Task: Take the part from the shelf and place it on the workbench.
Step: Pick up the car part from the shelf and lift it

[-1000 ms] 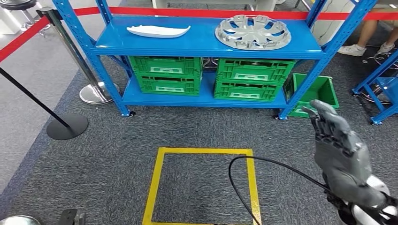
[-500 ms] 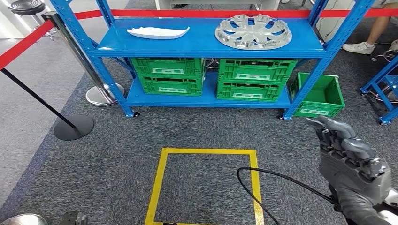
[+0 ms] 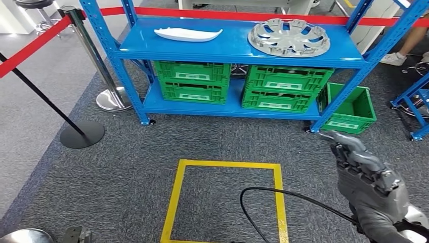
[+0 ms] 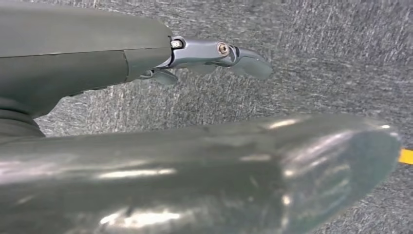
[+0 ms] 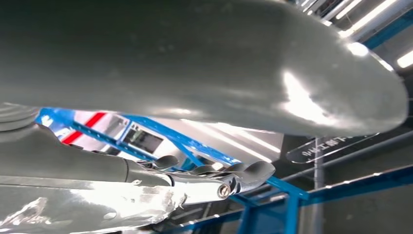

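Part candidates: two items lie on the top deck of the blue steel shelf rack (image 3: 227,48). The task line does not say which is meant. The silver-grey round plastic wheel cover (image 3: 289,37) lies flat toward the rack's right end, face down. The white elongated moulded plastic panel (image 3: 187,34) lies flat toward the rack's left end, well apart from the cover.

Orientation: the white panel's long axis runs along the deck's length, its tapered tip pointing toward the wheel cover. The cover, being round, has no long axis.

Handling, as judged: both appear light, thin and stiff, with smooth surfaces likely to slip. The cover's spokes and openings offer a rim hold; squeezing across the thin rim could flex or crack it. The panel is best taken near its middle, across the narrow width, so it stays level.

Hands: the right hand (image 3: 367,174) is raised in front of and below the rack's right post, well short of the deck, fingers loosely extended and holding nothing. The left hand (image 4: 146,97) hangs over grey carpet, fingers extended, nothing in it.

Other: green plastic crates (image 3: 235,83) fill the rack's lower deck; one green open bin (image 3: 351,109) stands on the floor beside the rack's right post. A yellow taped square (image 3: 227,200) marks the carpet in front of the rack.
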